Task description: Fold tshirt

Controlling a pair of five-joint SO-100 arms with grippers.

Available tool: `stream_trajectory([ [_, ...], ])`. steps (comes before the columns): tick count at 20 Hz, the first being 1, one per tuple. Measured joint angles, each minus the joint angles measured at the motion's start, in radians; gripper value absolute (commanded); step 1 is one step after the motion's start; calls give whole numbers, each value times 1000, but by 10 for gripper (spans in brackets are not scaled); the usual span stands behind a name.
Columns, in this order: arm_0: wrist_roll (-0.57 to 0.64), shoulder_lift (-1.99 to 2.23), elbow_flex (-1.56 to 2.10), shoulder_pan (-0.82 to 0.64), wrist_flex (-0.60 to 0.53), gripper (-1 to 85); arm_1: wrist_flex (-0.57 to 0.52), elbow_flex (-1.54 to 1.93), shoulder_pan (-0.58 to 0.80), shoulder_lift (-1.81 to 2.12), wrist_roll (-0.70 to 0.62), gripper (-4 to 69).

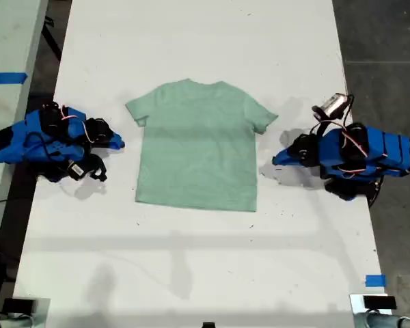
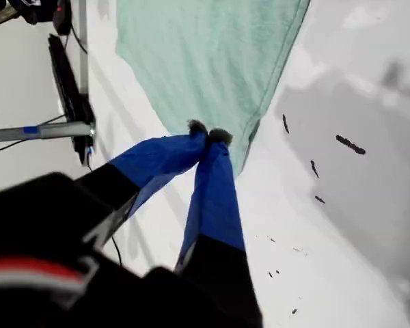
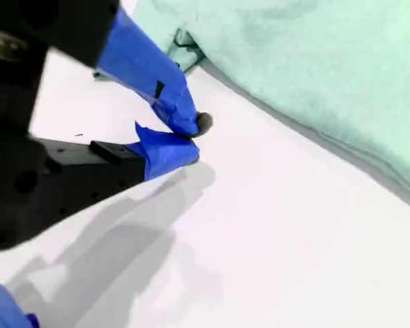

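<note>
A: How is my first tool (image 2: 208, 137)?
B: Its two blue jaws are pressed together at the tips, and I see nothing between them. The tips are above the white table (image 2: 328, 273), just at one edge of the shirt (image 2: 212, 61), near a corner of the cloth. A few small dark marks (image 2: 348, 144) are on the table beside it.

A: And my second tool (image 3: 189, 139)?
B: Also closed, with nothing in it. It is over bare table, near the side of the shirt but not touching it.

A: Where does the shirt lie?
B: In the exterior view it lies flat and spread out in the middle of the table, sleeves out to both sides. One blue arm (image 1: 48, 140) is at the exterior view's left, another arm (image 1: 355, 154) at the exterior view's right. Both point at the shirt. Which one is first, I cannot tell.
</note>
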Motion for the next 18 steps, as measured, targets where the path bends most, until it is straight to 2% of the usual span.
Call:
stream_trajectory([
  [3, 0, -123, -103, 3, -18, 1, 5, -175, 32, -204, -57, 4],
  [7, 55, -425, -357, 0, -20, 1, 25, -477, 124, -558, -206, 4],
  [18, 365, -1009, -1009, -258, 172, 1, 284, -1173, 482, -1175, -594, 3],
])
